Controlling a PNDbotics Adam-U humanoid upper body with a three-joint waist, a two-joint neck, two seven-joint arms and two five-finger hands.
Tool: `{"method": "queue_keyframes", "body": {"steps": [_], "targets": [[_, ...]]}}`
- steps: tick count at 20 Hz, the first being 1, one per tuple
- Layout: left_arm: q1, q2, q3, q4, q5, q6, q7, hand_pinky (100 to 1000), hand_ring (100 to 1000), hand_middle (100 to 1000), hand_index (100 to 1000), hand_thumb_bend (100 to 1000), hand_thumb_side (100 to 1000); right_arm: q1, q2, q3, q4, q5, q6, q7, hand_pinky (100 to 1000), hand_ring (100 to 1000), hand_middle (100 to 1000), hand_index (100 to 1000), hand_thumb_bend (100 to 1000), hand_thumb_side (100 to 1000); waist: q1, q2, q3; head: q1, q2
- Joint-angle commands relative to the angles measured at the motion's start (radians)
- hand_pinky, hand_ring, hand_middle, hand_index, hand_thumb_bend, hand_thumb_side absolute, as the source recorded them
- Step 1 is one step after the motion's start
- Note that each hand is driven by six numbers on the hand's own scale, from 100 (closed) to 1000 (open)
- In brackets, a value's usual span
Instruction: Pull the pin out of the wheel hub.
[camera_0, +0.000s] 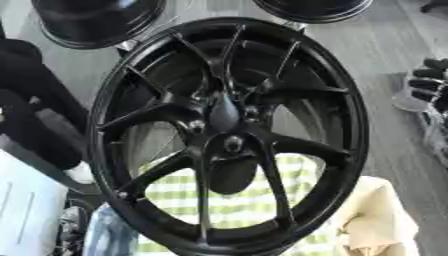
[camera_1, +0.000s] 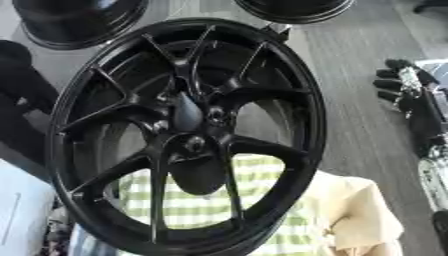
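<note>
Pin (camera_0: 224, 114), a dark tapered piece standing at the middle of the black wheel hub (camera_0: 122, 95), lies well to the left of the right hand (camera_1: 404, 87), whose fingers hang relaxed at the right edge; left hand unseen

A grey wood-grain floor (camera_1: 359, 75) is being seen beneath everything. Two black wheel rims (camera_0: 96, 22) are being borne on it at the far edge, and a green checked cloth (camera_0: 236, 205) is lying nearer.
</note>
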Motion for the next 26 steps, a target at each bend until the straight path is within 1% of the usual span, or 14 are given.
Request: {"method": "queue_keyframes", "body": {"steps": [1, 2, 4, 8, 10, 11, 12, 13, 14, 15, 18, 21, 24, 26], "targets": [[0.007, 0.007, 0.024, -0.005, 0.010, -0.015, -0.003, 874, 833, 775, 817, 254, 684, -0.010, -0.012, -0.011, -0.016, 0.002, -0.002, -0.002, 830, 789, 736, 830, 100, 790, -0.002, -0.012, 0.000, -0.004, -0.014], [0.011, 0.002, 0.027, -0.003, 0.007, -0.016, 0.000, 885, 846, 795, 866, 350, 839, -0.010, -0.012, -0.012, -0.016, 0.002, -0.002, -0.002, 829, 789, 736, 830, 100, 790, -0.002, -0.012, -0.001, -0.005, -0.014], [0.015, 0.000, 0.029, -0.001, 0.001, -0.017, 0.006, 896, 855, 808, 890, 402, 886, -0.010, -0.012, -0.012, -0.016, 0.001, -0.001, -0.002, 829, 789, 736, 831, 100, 791, -0.001, -0.012, -0.001, -0.005, -0.012], [0.015, -0.002, 0.029, -0.004, -0.010, -0.022, 0.010, 903, 860, 814, 904, 443, 892, -0.010, -0.013, -0.012, -0.015, 0.001, 0.000, -0.002, 830, 789, 736, 831, 100, 791, 0.000, -0.013, -0.002, -0.001, -0.010], [0.015, -0.003, 0.028, -0.007, -0.010, -0.025, 0.008, 899, 858, 810, 899, 418, 889, -0.010, -0.014, -0.012, -0.014, 0.000, 0.000, -0.002, 830, 789, 736, 831, 100, 792, 0.000, -0.013, -0.001, -0.001, -0.009], [0.014, -0.004, 0.030, -0.009, -0.007, -0.025, 0.011, 898, 858, 809, 897, 379, 893, -0.010, -0.014, -0.012, -0.014, 0.000, 0.000, -0.002, 830, 789, 736, 831, 100, 791, 0.000, -0.013, -0.001, -0.001, -0.008], [0.012, -0.006, 0.033, -0.013, 0.000, -0.021, 0.021, 891, 854, 804, 887, 249, 902, -0.010, -0.014, -0.011, -0.014, 0.000, 0.000, -0.002, 830, 789, 736, 831, 100, 791, 0.000, -0.013, -0.001, -0.001, -0.008], [0.008, -0.010, 0.038, -0.021, 0.018, -0.014, 0.042, 884, 849, 800, 880, 186, 891, -0.010, -0.014, -0.011, -0.014, 0.000, 0.000, -0.001, 830, 789, 737, 831, 100, 791, 0.000, -0.014, -0.001, -0.001, -0.009], [0.004, -0.016, 0.043, -0.032, 0.047, -0.006, 0.075, 859, 833, 785, 867, 100, 892, -0.010, -0.014, -0.011, -0.014, 0.000, 0.000, -0.001, 830, 789, 737, 831, 100, 791, 0.000, -0.014, 0.000, 0.000, -0.009], [-0.004, -0.024, 0.049, -0.047, 0.086, 0.003, 0.126, 838, 816, 773, 852, 100, 909, -0.009, -0.014, -0.011, -0.014, 0.000, 0.000, -0.001, 830, 789, 737, 831, 100, 791, -0.001, -0.014, 0.001, 0.001, -0.009], [-0.036, -0.073, 0.052, -0.109, 0.232, 0.002, 0.337, 780, 778, 732, 784, 100, 833, -0.009, -0.013, -0.011, -0.014, -0.001, -0.001, -0.001, 830, 789, 737, 831, 100, 790, -0.003, -0.015, 0.001, 0.007, -0.010], [-0.073, -0.161, 0.033, -0.166, 0.374, -0.051, 0.508, 760, 762, 716, 769, 100, 838, -0.010, -0.010, -0.010, -0.014, -0.004, 0.000, -0.001, 830, 789, 737, 831, 100, 790, -0.006, -0.016, -0.002, 0.012, -0.013], [-0.103, -0.264, 0.021, -0.179, 0.496, -0.113, 0.607, 761, 760, 716, 761, 100, 855, -0.014, -0.006, -0.009, -0.015, -0.008, -0.001, -0.001, 830, 789, 737, 831, 100, 789, -0.010, -0.015, -0.006, 0.015, -0.015], [-0.119, -0.333, 0.018, -0.172, 0.542, -0.151, 0.651, 768, 761, 719, 761, 117, 877, -0.016, -0.004, -0.008, -0.015, -0.011, -0.001, -0.002, 830, 789, 737, 831, 100, 789, -0.012, -0.014, -0.007, 0.019, -0.015]]}}
